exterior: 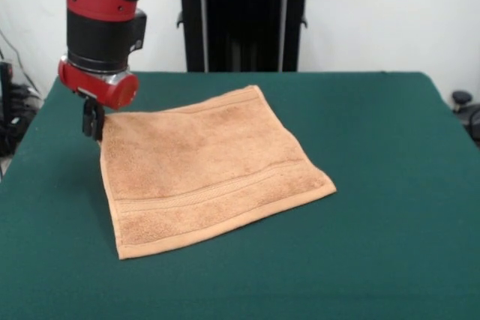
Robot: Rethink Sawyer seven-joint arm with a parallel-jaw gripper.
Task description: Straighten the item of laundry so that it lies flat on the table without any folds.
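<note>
The green table (390,185) carries the tan hand towel (202,170) left of centre, spread nearly flat, its band stripe toward the near edge. The gripper (93,121) hangs at the towel's far-left corner; whether it pinches the cloth I cannot tell. Risk: if that corner is caught, lifting away could drag it up and fold the towel over.

Red and black arm descends vertically at upper left. Wrist points straight down. Hand (93,122) hangs low; fingers closed.
</note>
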